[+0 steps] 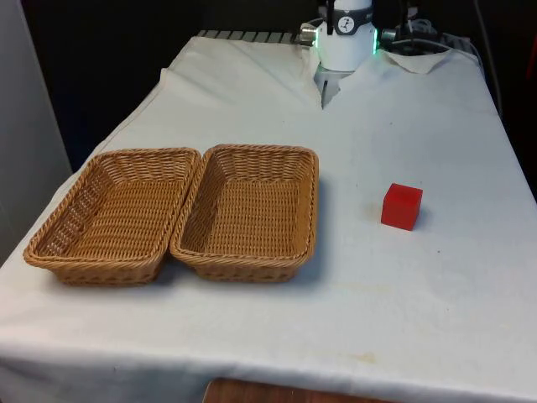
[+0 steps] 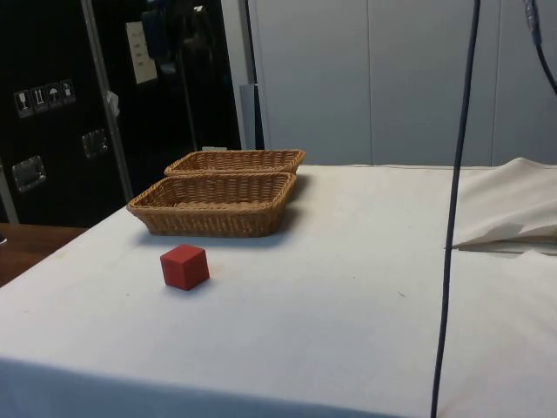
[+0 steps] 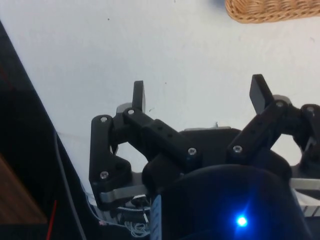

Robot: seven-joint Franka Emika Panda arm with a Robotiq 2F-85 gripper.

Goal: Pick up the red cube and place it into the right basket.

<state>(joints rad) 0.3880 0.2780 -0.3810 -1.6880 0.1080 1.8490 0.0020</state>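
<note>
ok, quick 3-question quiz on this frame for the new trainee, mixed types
1. True or false: the red cube already lies inside a basket.
2. In the front view, the cube sits on which side of the two baskets? A) the front view's left B) the front view's right C) between them
3. Fill in: in the wrist view, the tool fingers stand ____ with nothing between them.

Key
1. False: it rests on the white cloth, apart from the nearer basket.
2. B
3. open
</note>
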